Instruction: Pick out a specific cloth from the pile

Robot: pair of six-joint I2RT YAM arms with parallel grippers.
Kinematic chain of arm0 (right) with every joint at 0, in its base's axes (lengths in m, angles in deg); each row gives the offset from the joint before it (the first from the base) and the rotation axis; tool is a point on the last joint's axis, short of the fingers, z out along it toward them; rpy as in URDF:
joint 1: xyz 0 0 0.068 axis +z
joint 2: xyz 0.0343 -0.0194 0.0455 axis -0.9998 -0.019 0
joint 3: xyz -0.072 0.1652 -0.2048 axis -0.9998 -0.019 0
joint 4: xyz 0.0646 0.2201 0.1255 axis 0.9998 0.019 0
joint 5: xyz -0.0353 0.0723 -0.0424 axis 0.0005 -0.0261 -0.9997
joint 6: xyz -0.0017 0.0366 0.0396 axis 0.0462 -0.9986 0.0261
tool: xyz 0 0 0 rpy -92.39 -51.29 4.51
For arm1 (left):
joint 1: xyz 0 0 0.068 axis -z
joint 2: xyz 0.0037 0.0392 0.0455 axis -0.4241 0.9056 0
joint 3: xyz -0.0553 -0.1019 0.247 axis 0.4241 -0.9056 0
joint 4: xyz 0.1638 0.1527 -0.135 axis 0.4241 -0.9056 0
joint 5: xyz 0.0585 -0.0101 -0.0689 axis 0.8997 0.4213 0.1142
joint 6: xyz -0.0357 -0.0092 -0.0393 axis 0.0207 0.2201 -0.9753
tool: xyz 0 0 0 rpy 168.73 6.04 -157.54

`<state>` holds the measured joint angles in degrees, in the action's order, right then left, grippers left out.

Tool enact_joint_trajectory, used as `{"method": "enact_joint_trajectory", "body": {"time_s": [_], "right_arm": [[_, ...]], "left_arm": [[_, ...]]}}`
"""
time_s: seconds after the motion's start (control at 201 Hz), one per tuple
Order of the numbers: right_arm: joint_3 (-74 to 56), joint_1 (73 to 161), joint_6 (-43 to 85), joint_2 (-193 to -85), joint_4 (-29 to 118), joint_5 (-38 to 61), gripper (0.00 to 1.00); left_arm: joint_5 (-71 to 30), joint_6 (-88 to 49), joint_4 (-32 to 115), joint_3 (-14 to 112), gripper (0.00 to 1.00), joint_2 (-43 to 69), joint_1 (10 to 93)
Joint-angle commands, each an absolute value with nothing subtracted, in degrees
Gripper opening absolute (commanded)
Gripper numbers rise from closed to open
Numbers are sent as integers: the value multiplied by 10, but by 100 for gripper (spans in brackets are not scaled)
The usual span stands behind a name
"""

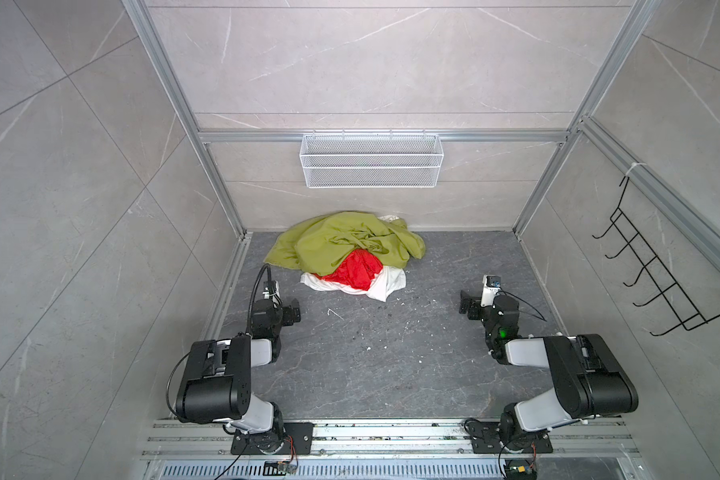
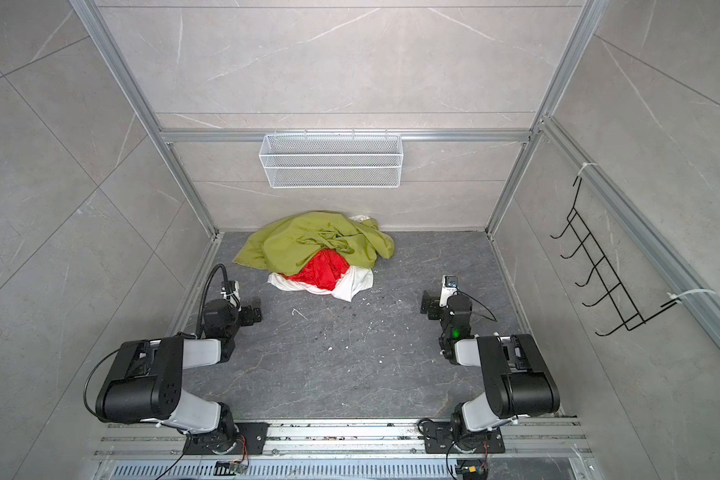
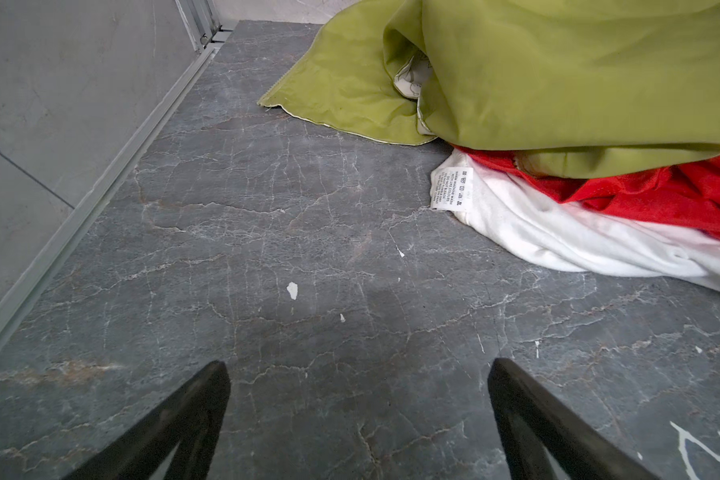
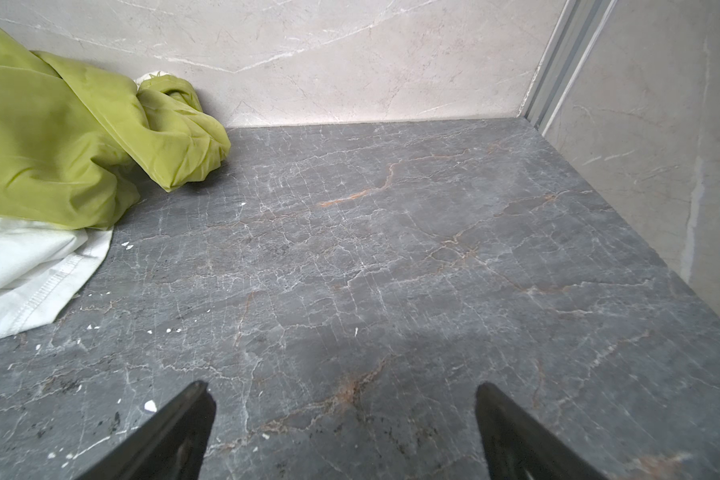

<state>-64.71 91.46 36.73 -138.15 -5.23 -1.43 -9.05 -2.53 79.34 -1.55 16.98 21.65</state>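
Left arm (image 1: 217,374), 7 o'clock in both top views: boxy black motor housings, light grey link shells, black base plate (image 1: 300,434). A thick black hose (image 1: 255,291) loops off the wrist, and there is a thin black cable (image 1: 168,386) by the shoulder. Right arm (image 1: 587,374), 5 o'clock: same black and grey build, green light (image 1: 503,333) on the forearm, thin black wire (image 1: 531,309), white wrist camera (image 1: 490,286). Red-orange wires (image 1: 293,451) at the base. Left gripper (image 3: 358,365) and right gripper (image 4: 341,385): black tapered fingers (image 3: 192,419).
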Motion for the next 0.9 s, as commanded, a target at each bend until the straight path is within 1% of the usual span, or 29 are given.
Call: {"method": "enact_joint_trajectory", "body": {"time_s": [0.0,0.055,0.239,0.334,0.478,0.597,0.702,0.802,0.896], "right_arm": [[-653,917,369,-1361,-53,-20,100],[-648,919,369,-1348,-34,-24,100],[-611,921,365,-1310,74,-29,100],[-607,926,361,-1290,102,-38,100],[-599,939,350,-1252,141,-82,100],[-567,955,302,-1224,213,-129,100],[-522,978,244,-1231,286,-161,99],[-458,1000,195,-1257,384,-196,100],[-421,1027,182,-1272,426,-218,100]], "left_arm": [[-49,-40,813,-6,100,150,224],[-31,-44,793,1,100,140,226],[-14,-46,715,28,100,100,230],[0,-47,667,49,100,81,235],[25,-72,582,92,100,60,241],[40,-108,502,135,100,54,250],[85,-132,439,175,100,59,277],[104,-177,357,234,100,77,293],[119,-217,268,300,100,107,304]]}}
